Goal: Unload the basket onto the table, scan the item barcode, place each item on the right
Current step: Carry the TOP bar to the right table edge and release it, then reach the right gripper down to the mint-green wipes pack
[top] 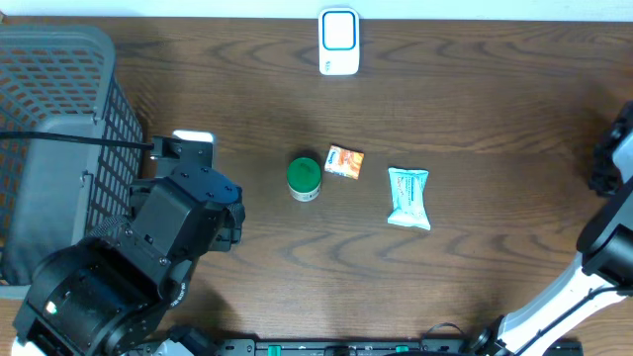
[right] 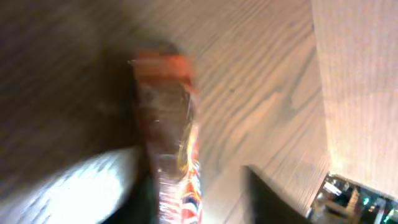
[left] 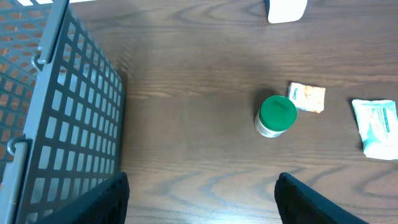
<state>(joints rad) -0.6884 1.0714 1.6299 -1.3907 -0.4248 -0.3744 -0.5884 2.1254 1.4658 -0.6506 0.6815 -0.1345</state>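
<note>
Inspection from the remote station, one moment.

**Left gripper** (left: pixel 202 208): its fingers stood wide apart with nothing between them. It hung high beside the basket (top: pixel 59 59), near the table's (top: pixel 495 99) left end. I judged it parked there to keep the middle free.

**Right gripper** (right: pixel 186 199): the wrist view was badly blurred. A wrapper (right: pixel 168 124) in red and brown, glossy, stood lengthwise between two dark fingers. I could not tell whether the fingers were clamped on it or had let go. In the overhead view only the right arm (top: pixel 613 198) showed, at the far right edge, and the wrapper was not visible there.

**Task's thing:** I took the wrapper to be the item in hand, at the right gripper and well apart from the scanner (top: pixel 338 42).

**Scanner:** it sat at the far edge of the table, centre, with bare table in front of it.

**Other goods:** a green-lidded jar (top: pixel 304 178), a small orange packet (top: pixel 344 161) just beside it and a pale blue packet (top: pixel 408 197) lay in a loose row mid-table, none of them touched.

**Judgement:** the scan was not shown as done here. The blur may mean the wrapper's barcode face could not be confirmed.
</note>
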